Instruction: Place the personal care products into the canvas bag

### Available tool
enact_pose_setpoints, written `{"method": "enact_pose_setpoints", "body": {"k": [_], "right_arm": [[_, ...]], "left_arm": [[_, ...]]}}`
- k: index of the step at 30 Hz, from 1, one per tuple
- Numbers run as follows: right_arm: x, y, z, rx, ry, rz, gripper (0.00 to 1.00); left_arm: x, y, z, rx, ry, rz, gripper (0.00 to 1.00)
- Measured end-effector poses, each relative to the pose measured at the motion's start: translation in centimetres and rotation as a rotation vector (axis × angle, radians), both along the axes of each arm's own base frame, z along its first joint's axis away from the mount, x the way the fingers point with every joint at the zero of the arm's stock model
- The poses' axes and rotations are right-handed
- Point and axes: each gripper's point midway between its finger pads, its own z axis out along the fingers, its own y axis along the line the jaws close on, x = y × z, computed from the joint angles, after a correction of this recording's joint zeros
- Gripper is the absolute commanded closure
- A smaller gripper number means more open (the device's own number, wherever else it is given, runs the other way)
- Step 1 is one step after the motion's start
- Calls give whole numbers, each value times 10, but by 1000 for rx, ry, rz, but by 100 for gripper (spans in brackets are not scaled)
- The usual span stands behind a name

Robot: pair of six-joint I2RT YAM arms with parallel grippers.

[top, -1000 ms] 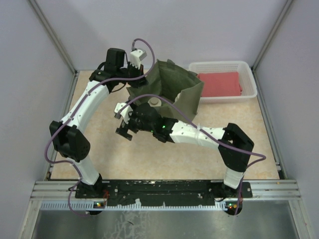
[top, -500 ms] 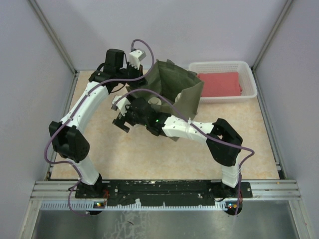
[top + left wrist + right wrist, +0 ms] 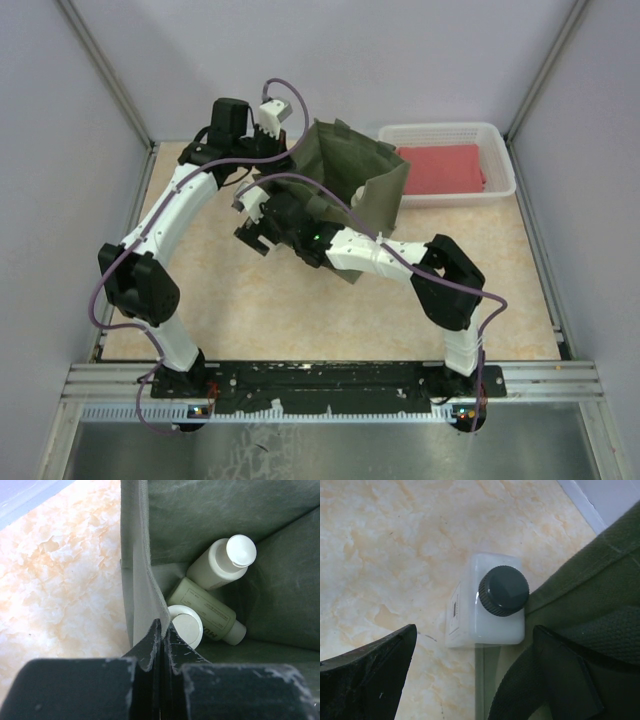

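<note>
Since a second ago my right tool [image 3: 256, 232] has travelled away from my base and to the near left corner of the bag [image 3: 352, 178], with the right elbow swinging inward behind it. My left arm and the bag have not shifted. The right wrist view now looks down on the grey-capped bottle [image 3: 487, 605]. It stands upright on the desk [image 3: 380, 540], outside the bag and touching or just beside its outer wall. The right tool is spread wide and holds nothing, with one finger to the bottle's left and the other over the bag fabric and a loop handle. My left tool [image 3: 161, 630] is pressed together on the bag's rim, pinching the fabric and keeping the mouth open. Inside the bag I note a cream-capped bottle [image 3: 220, 565], a pale cylinder [image 3: 202, 607] lying across the bottom, and a second cream cap [image 3: 185, 625] close under the pinched rim. Finding: three products are in the bag and one remains on the desk, so the task is near its end. In my judgement the move just made lines the right tool up for the last pick. The concern is the far finger, which sits so near the bag that closing may catch fabric or the handle along with the bottle.
</note>
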Motion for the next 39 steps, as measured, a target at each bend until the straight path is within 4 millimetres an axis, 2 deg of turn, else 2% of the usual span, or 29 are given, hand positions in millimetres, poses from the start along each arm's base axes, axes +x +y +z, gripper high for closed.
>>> {"method": "enact_pose_setpoints", "body": {"k": [7, 21, 25, 28, 33, 35, 39], "right_arm": [[13, -8, -2, 13, 21, 13, 1], [26, 17, -30, 29, 85, 68, 1], [27, 22, -41, 32, 103, 77, 6], [27, 23, -46, 31, 109, 81, 20], [34, 19, -53, 29, 120, 64, 65], [35, 18, -54, 41, 138, 57, 80], [35, 17, -54, 45, 142, 51, 100]], "left_arm": [[2, 0, 2, -3, -10, 3, 100], [9, 7, -5, 7, -2, 23, 100], [10, 8, -5, 6, -4, 23, 100], [10, 7, -5, 5, -5, 23, 100], [10, 7, -5, 4, -5, 22, 100], [10, 7, -5, 4, -5, 22, 100], [11, 7, -4, 4, -6, 22, 100]]}}
